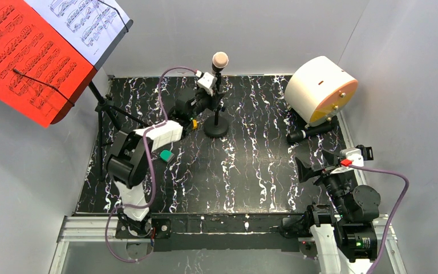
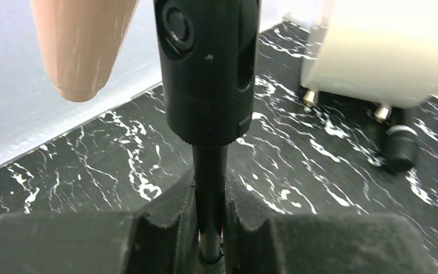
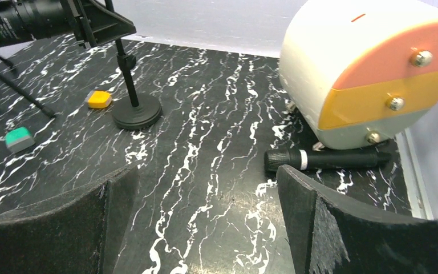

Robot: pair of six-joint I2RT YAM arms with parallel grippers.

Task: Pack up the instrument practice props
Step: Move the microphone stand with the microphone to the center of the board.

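Note:
The beige-headed microphone (image 1: 220, 59) stands in a black clip (image 2: 208, 68) on a thin black pole (image 2: 210, 188) with a round base (image 1: 216, 128) at the back middle. My left gripper (image 1: 213, 87) is shut on that pole just below the clip, and both fingers (image 2: 171, 220) press its sides. The black microphone (image 3: 325, 160) lies flat in front of the white cylinder. My right gripper (image 3: 205, 228) hangs open and empty near it, at the right front. The tripod music rack (image 1: 100, 108) at the far left carries a red sheet (image 1: 23, 57) and a white sheet (image 1: 85, 23).
The big white cylinder with an orange face (image 1: 319, 91) rests at the back right, close to the wall. A small orange block (image 3: 99, 99) and a green block (image 3: 19, 138) lie on the black marbled table (image 1: 251, 171) near the left arm. Grey walls close in on three sides.

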